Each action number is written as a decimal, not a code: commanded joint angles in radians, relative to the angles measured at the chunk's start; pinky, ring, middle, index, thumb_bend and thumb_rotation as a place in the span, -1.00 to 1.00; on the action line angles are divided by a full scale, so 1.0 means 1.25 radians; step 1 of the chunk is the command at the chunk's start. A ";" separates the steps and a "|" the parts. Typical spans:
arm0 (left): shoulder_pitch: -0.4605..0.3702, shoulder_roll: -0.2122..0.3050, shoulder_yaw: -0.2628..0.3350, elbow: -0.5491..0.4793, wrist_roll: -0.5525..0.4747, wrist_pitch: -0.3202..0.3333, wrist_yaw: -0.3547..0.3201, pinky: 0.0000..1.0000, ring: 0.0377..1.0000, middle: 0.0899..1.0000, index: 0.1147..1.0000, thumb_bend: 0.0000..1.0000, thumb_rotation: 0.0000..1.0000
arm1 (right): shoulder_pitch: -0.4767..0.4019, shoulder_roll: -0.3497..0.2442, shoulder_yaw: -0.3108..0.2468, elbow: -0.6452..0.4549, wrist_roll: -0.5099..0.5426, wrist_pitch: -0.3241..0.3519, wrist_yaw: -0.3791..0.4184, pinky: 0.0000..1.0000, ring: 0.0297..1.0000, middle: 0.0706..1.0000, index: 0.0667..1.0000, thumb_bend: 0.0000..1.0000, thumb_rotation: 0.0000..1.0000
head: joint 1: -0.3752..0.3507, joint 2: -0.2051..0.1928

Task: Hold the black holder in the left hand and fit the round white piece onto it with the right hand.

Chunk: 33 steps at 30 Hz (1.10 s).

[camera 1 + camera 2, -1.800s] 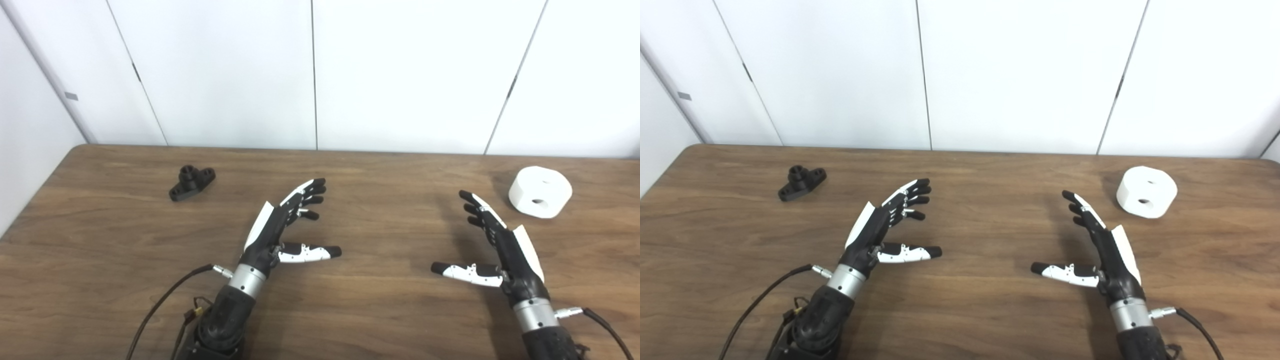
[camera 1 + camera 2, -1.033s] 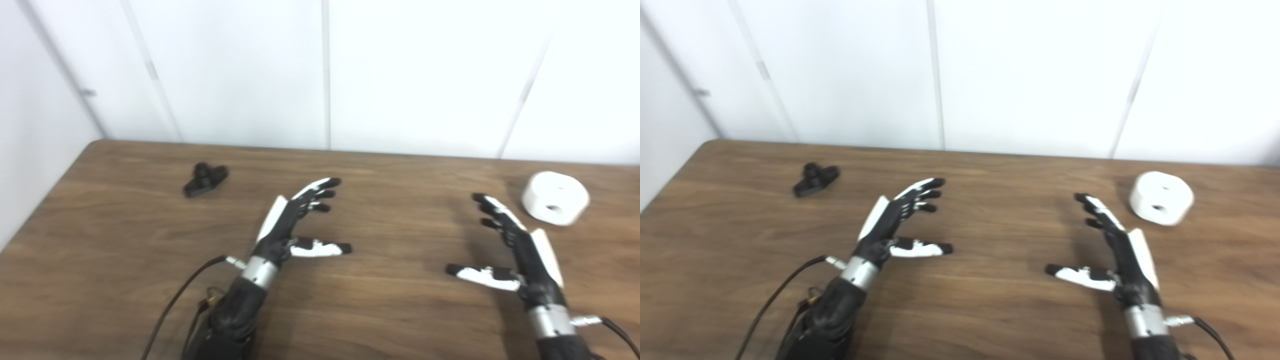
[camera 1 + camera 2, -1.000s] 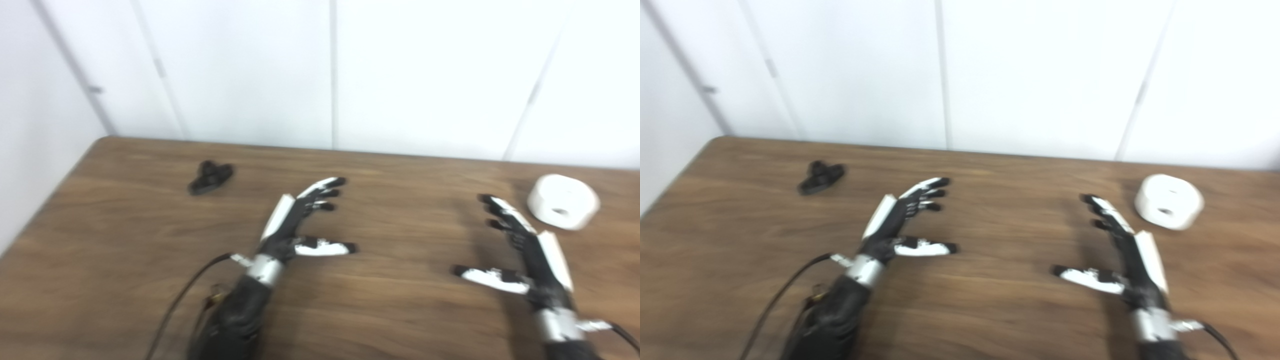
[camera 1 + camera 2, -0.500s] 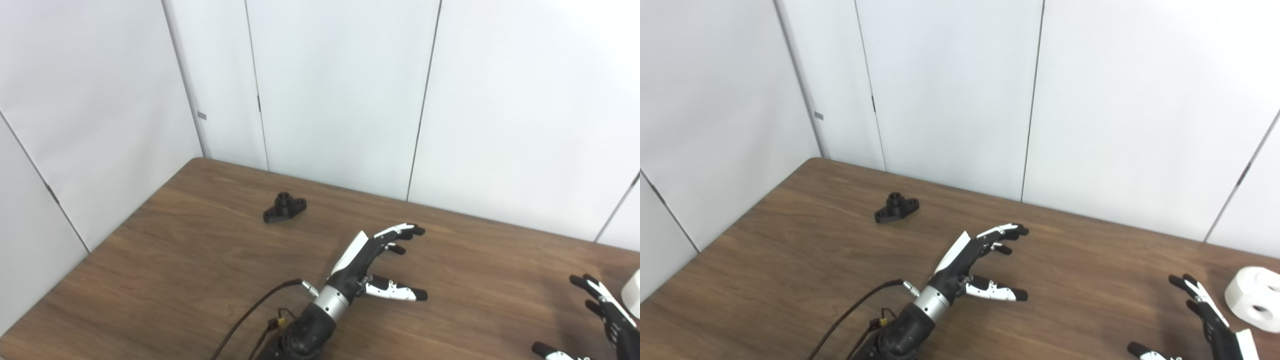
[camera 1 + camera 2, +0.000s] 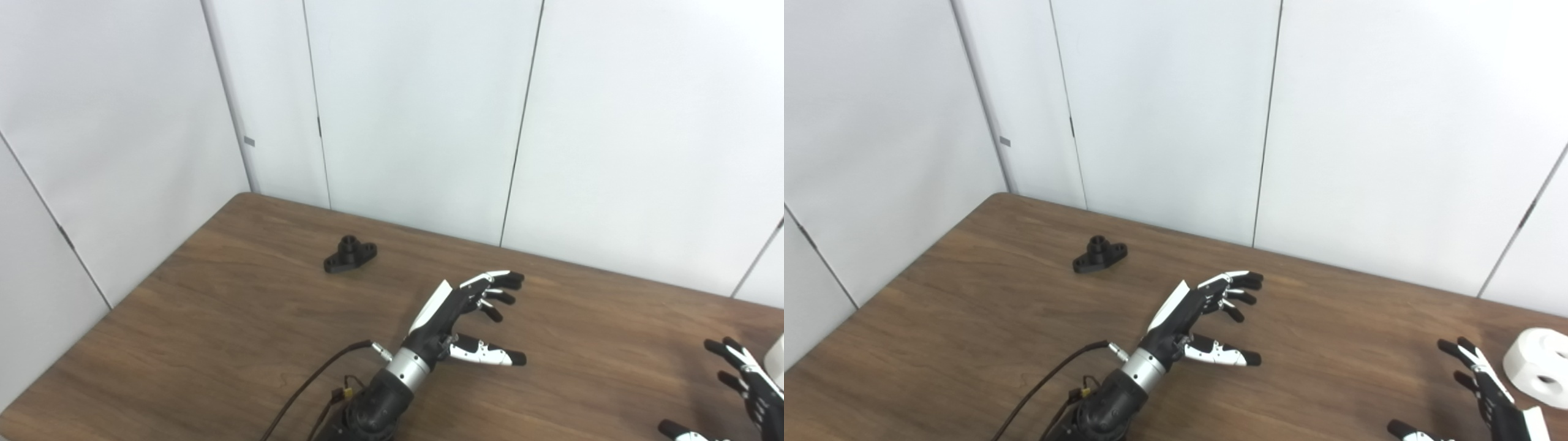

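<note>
The small black holder [image 5: 350, 255] lies on the wooden table [image 5: 233, 318] near its far left corner, with nothing touching it. My left hand [image 5: 467, 318] hovers open over the middle of the table, well to the right of and nearer than the holder, its fingers spread and slightly curled. The round white piece [image 5: 1538, 366] rests at the right edge of the right eye view. My right hand [image 5: 1482, 404] is open at the bottom right, just left of the white piece, partly cut off by the picture's edge.
White wall panels [image 5: 416, 110] stand right behind the table's far edge and along its left side. A black cable [image 5: 312, 386] runs from my left wrist down toward the near edge.
The camera swung left and tilted, so the whole picture shifted. In the last half second my left hand's fingers curled a little more; both hands still hold nothing.
</note>
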 commanded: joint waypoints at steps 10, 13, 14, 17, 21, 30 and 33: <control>-0.022 0.094 0.026 -0.075 0.023 0.086 -0.027 0.06 0.28 0.38 0.37 0.57 -1.00 | 0.002 -0.032 -0.020 -0.007 0.004 -0.005 0.008 0.47 0.79 0.84 0.55 0.57 -0.64 | 0.007 0.005; -0.027 0.123 0.029 -0.103 0.059 0.117 -0.018 0.15 0.37 0.43 0.37 0.61 -1.00 | 0.001 -0.036 -0.020 -0.006 0.003 -0.004 0.009 0.46 0.78 0.84 0.54 0.57 -0.65 | 0.012 0.007; -0.028 0.133 0.030 -0.107 0.070 0.117 -0.013 0.18 0.40 0.45 0.37 0.62 -1.00 | 0.001 -0.037 -0.019 -0.005 0.003 -0.004 0.009 0.46 0.79 0.84 0.54 0.57 -0.65 | 0.012 0.007; -0.032 0.159 0.034 -0.110 0.109 0.111 0.006 0.22 0.44 0.47 0.34 0.64 -1.00 | 0.002 -0.040 -0.018 -0.002 0.006 -0.006 0.010 0.45 0.79 0.85 0.53 0.56 -0.66 | 0.015 0.008; -0.033 0.182 0.040 -0.133 0.166 0.149 0.022 0.35 0.53 0.53 0.33 0.67 -0.99 | 0.003 -0.040 -0.019 0.000 0.011 -0.007 0.011 0.47 0.80 0.85 0.53 0.56 -0.69 | 0.016 0.010; -0.038 0.198 0.098 -0.166 0.249 0.178 0.124 0.49 0.72 0.71 0.34 0.60 -0.86 | 0.002 -0.042 -0.021 0.001 0.011 -0.006 0.013 0.44 0.78 0.84 0.53 0.55 -0.67 | 0.021 0.012; -0.048 0.208 0.120 -0.173 0.268 0.181 0.157 0.56 0.83 0.79 0.39 0.58 -0.88 | 0.003 -0.043 -0.022 -0.001 0.014 -0.002 0.015 0.44 0.78 0.85 0.53 0.55 -0.67 | 0.021 0.012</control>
